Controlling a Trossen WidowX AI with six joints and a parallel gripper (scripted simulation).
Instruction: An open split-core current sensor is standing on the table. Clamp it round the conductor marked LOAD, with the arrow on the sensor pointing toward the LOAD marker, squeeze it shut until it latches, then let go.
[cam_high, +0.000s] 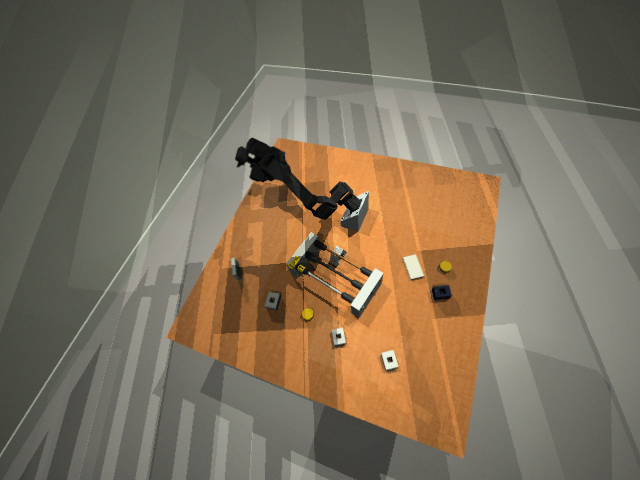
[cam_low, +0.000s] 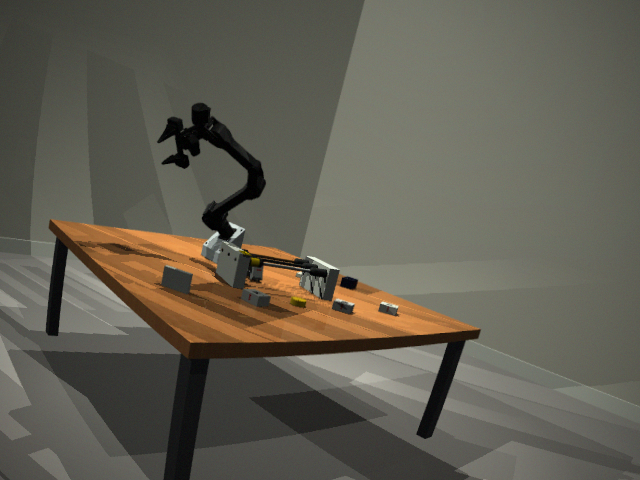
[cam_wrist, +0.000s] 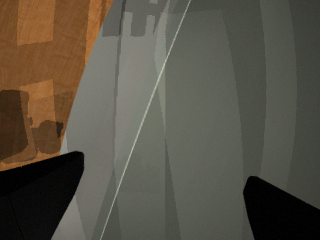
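A: Top view, item one: end effector (cam_high: 242, 155), upper left of the frame, out past the desk (cam_high: 454, 217) edge. State?

B: Fingers spread wide, nothing between them. The wrist view confirms it: two dark fingertips in the lower corners, only floor and a strip of desk between.

A: Item two: conductor fixture.

B: Centre of frame. Three parallel conductors (cam_high: 336, 271) run between a grey end block (cam_high: 302, 253) and a white end block (cam_high: 368, 291). A yellow mark shows at the grey block; which rod is LOAD I cannot read at this size.

A: Item three: the split-core sensor.

B: Probably the small pale piece (cam_high: 338, 252) just beside the rods, upper side of the fixture; too small to confirm its open jaw or arrow. Several similar square blocks (cam_high: 338, 336) lie toward the lower frame, likely distractors.

A: Why does the arm stand so high?

B: My judgement: a raised idle pose, well apart from everything, leaving the fixture unobstructed. The task looks not yet begun; the next move calls for swinging back over the desk.
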